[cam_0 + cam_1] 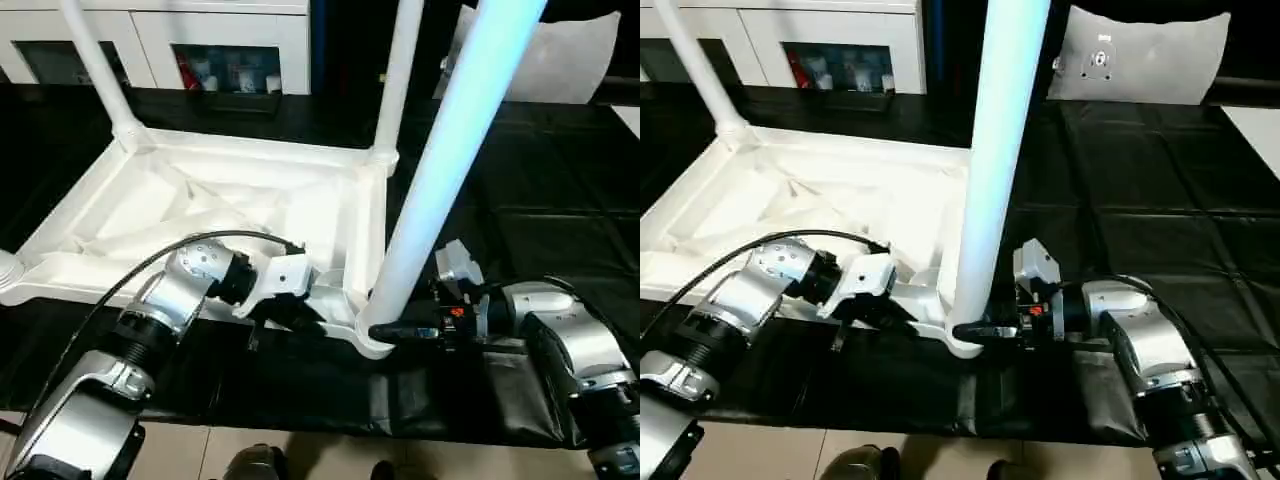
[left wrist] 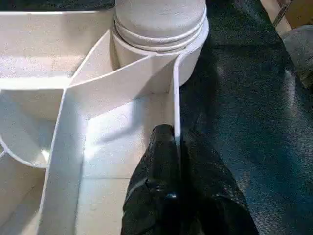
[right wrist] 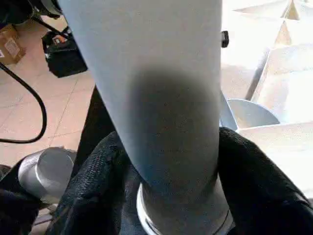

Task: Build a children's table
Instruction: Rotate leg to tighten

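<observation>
table top (image 1: 250,215) lies upside down on the black mat (image 1: 560,200), with its ribs facing up, so the corner sockets are open for the legs. the near leg (image 1: 440,170) stands in the corner socket nearest the robot, leaning a little, and two more legs (image 1: 395,80) already stand in the far corners of the top. the right gripper (image 1: 990,330) is at the foot of the near leg, just above the socket; in the right wrist view its two black fingers (image 3: 254,186) sit on both sides of the tube, touching it, so the jaws are about half open and closed around the leg, probably to turn it into the thread. the left gripper (image 2: 176,147) is beside the same corner, and its fingers are pressed nearly together on the thin side wall (image 2: 175,98) of the top, one finger inside and one outside. i think this grip keeps the top from turning with the leg. the ring at the leg's base (image 2: 161,29) seems close to the socket, so the screwing looks nearly finished, but i cannot tell if it is tight.
</observation>
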Controlling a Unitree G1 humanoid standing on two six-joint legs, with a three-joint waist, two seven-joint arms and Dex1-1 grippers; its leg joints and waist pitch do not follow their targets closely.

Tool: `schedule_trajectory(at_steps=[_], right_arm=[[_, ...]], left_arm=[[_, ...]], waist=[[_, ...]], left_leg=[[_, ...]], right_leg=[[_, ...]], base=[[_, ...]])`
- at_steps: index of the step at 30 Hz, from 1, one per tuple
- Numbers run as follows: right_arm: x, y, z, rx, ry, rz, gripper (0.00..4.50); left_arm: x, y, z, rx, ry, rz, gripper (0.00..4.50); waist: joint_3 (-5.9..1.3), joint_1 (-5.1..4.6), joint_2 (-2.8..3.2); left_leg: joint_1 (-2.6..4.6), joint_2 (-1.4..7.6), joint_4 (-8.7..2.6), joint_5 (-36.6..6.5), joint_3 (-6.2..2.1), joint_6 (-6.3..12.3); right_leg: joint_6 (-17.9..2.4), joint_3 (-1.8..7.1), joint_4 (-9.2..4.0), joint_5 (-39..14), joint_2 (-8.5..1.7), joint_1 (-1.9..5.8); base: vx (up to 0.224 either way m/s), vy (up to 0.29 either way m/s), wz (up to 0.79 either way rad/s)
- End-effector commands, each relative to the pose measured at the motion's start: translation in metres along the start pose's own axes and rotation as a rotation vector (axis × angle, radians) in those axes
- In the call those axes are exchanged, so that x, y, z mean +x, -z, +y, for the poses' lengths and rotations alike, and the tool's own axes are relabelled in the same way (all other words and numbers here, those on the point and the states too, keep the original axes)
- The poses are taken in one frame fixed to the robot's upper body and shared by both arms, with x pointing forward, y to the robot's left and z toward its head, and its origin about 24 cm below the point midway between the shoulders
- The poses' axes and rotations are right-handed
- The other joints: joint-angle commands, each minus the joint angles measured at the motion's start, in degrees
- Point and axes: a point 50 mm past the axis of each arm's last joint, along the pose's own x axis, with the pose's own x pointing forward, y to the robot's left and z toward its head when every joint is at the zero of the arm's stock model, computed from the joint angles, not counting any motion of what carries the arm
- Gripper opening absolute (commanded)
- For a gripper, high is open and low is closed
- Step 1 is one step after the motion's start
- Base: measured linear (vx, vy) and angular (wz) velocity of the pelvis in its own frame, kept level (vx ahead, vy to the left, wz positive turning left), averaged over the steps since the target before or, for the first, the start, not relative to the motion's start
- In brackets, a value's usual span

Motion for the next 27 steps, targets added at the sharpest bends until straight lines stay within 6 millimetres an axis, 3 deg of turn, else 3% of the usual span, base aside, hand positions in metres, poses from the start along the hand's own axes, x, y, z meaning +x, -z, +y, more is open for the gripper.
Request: schedule_trajectory(at_steps=[1, 5, 11, 16, 17, 18, 19, 20, 21, 22, 23, 24, 27], right_arm=[[0.002, 0.0, 0.001, -0.004, -0.044, 0.021, 2.3], [0.004, 0.002, 0.003, 0.008, -0.061, 0.025, 2.08], [0.008, 0.006, 0.007, 0.046, -0.065, 0.025, 2.01], [0.016, 0.007, 0.007, 0.104, 0.015, -0.013, 2.0], [0.027, 0.01, 0.005, 0.126, 0.109, -0.023, 2.0], [0.031, 0.011, 0.005, 0.133, 0.143, -0.026, 2.0], [0.04, 0.014, 0.002, 0.151, 0.224, -0.033, 2.0], [0.04, 0.014, 0.002, 0.151, 0.224, -0.033, 2.0], [0.057, 0.017, -0.001, 0.199, 0.349, -0.059, 2.0], [0.057, 0.017, -0.001, 0.199, 0.349, -0.059, 2.0], [0.071, 0.018, -0.004, 0.233, 0.432, -0.074, 2.0], [0.073, 0.018, -0.005, 0.237, 0.442, -0.075, 1.99], [0.092, 0.018, -0.013, 0.308, 0.612, -0.092, 1.99]], left_arm=[[0.003, -0.004, -0.001, 0.034, 0.037, 0.012, 0.0], [0.004, -0.003, -0.001, 0.021, 0.032, 0.001, 0.0], [0.006, -0.005, 0.0, -0.001, 0.014, -0.026, 0.0], [0.009, -0.008, 0.006, -0.041, -0.052, -0.052, 0.0], [0.013, -0.011, 0.013, -0.081, -0.125, -0.065, 0.0], [0.015, -0.012, 0.015, -0.098, -0.151, -0.069, 0.0], [0.019, -0.015, 0.02, -0.132, -0.204, -0.085, 0.0], [0.019, -0.015, 0.02, -0.132, -0.204, -0.085, 0.0], [0.027, -0.02, 0.027, -0.177, -0.275, -0.112, 0.0], [0.027, -0.02, 0.027, -0.177, -0.275, -0.112, 0.0], [0.033, -0.024, 0.032, -0.205, -0.323, -0.124, 0.0], [0.034, -0.024, 0.033, -0.209, -0.329, -0.125, 0.0], [0.043, -0.03, 0.041, -0.267, -0.424, -0.127, 0.0]], waist=[[-4.25, -0.13, -0.81], [-4.29, -0.11, -0.82], [-4.42, -0.1, -0.73], [-4.11, -0.11, -0.67], [-3.94, -0.38, -0.91], [-3.64, -0.52, -0.61], [-3.48, -0.84, -0.68], [-3.36, -1.13, -0.89], [-3.24, -1.57, -0.99], [-3.04, -1.82, -0.81], [-2.94, -2.42, -0.8], [-2.75, -2.96, -0.69], [-2.26, -4.19, -0.32]], left_leg=[[1.19, 5.06, -4.17, -12.68, -1.5, 3.91], [1.23, 5.07, -4.16, -12.9, -1.51, 3.52], [1.1, 4.97, -3.98, -11.13, -1.49, 4.38], [1.19, 5.06, -4.22, -12.35, -1.65, 3.75], [1.11, 4.94, -4.33, -13.71, -1.66, 3.29], [1.49, 4.88, -4.45, -15.41, -1.66, 2.21], [1.54, 4.81, -4.56, -16.58, -1.77, 1.31], [1.42, 4.53, -4.69, -18.73, -2.21, 0.11], [1.4, 4.58, -4.89, -19.82, -2.35, -0.69], [1.63, 4.55, -4.93, -21.05, -2.44, -1.18], [1.66, 4.42, -4.94, -23.29, -2.79, -1.77], [1.77, 4.32, -5.14, -25.71, -3.06, -2.35], [3.08, 4.09, -5.15, -31.74, -3.4, -3.36]], right_leg=[[-13.51, 3.61, -3.99, -15.71, -5.12, 2.78], [-13.07, 3.66, -4.03, -16.51, -5.12, 2.76], [-13.98, 3.57, -3.62, -12.88, -4.96, 2.89], [-13.25, 3.61, -3.94, -15.47, -4.95, 2.75], [-12.74, 3.57, -4.18, -17.66, -5.04, 2.79], [-12.09, 3.71, -4.59, -20.48, -5.04, 2.23], [-11.6, 3.71, -4.81, -22.75, -5.12, 2.16], [-9.84, 3.39, -5.28, -27.73, -5.33, 2.54], [-8.35, 3.36, -5.58, -30.43, -5.34, 2.43], [-7.89, 3.31, -5.84, -32.03, -5.33, 2.02], [-6.57, 3.07, -6.14, -35.01, -5.48, 2.16], [-5.44, 2.69, -6.6, -37.41, -5.41, 2.02], [-3.15, 1.68, -8.04, -41.91, -5.23, 1.41]], base=[[0.0, 0.0, 0.0], [0.0, 0.0, 0.0], [0.0, 0.0, 0.0], [0.0, 0.0, 0.0], [0.0, 0.0, 0.0], [0.0, 0.0, 0.0], [0.0, 0.0, 0.0], [0.0, 0.0, 0.0], [0.0, 0.0, 0.0], [0.0, 0.0, 0.0], [0.0, 0.0, 0.0], [0.0, 0.0, 0.0], [0.0, 0.0, 0.0]])
